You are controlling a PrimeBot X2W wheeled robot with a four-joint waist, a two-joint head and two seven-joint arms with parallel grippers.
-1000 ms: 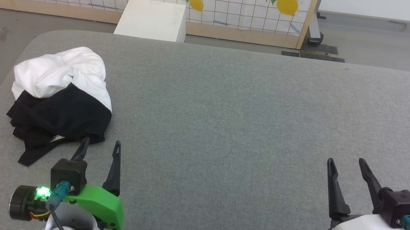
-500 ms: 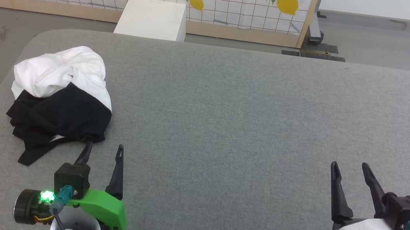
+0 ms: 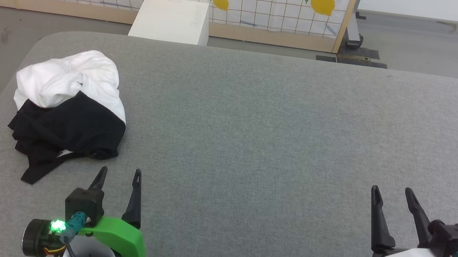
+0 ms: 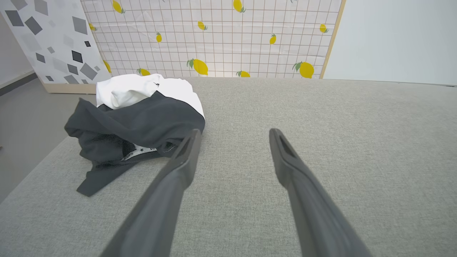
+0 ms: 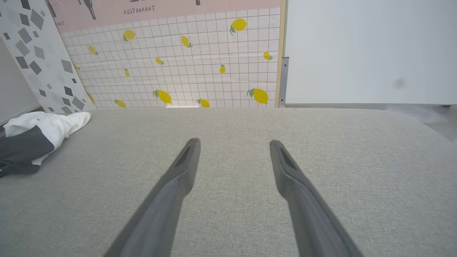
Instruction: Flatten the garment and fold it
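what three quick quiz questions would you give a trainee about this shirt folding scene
1. True or false: the garment lies spread out flat on the grey fabric surface.
2. Which arm's gripper is nearer the garment? A) the left one B) the right one
3. Fill in: the left gripper and the right gripper both stand ____, holding nothing.

Key
1. False: it is a crumpled heap near the surface's left edge, white part farther away, black part nearer the robot.
2. A
3. open
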